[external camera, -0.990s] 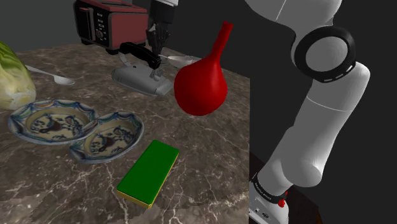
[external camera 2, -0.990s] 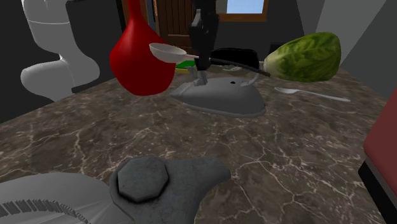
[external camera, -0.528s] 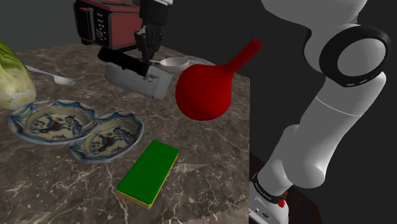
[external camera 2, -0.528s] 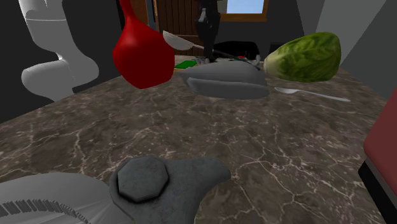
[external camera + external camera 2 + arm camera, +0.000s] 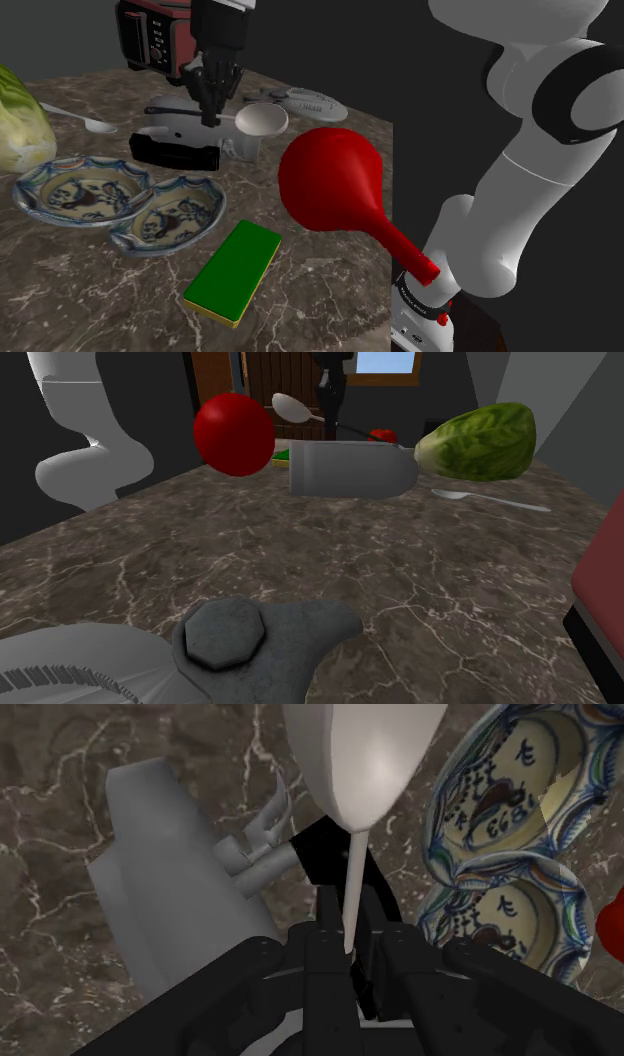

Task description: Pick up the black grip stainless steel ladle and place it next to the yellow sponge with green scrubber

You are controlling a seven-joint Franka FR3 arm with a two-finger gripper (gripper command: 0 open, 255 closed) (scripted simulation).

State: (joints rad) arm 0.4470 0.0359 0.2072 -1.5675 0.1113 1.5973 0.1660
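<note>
We could read no text, brand or number with certainty. One painted bowl [image 5: 522,764] and the second bowl [image 5: 497,917] carried blue brush marks like characters, which we could not identify. The dark band [image 5: 413,297] at the arm's base had illegible white print.

Counter [image 5: 120,300] appeared polished, veined stone; red vase [image 5: 335,185] was glossy and smooth; ladle [image 5: 261,120] showed a pale, smooth, satin bowl.

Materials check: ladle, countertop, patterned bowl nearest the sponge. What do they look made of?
The ladle is drawn pale grey with a black grip, smooth with a soft sheen; possibly metal, but that is not certain. The countertop looks like polished marble-like stone, dark brown with white veins. The patterned bowl looks like glazed ceramic, white with blue painted figures and a scalloped rim.
</note>
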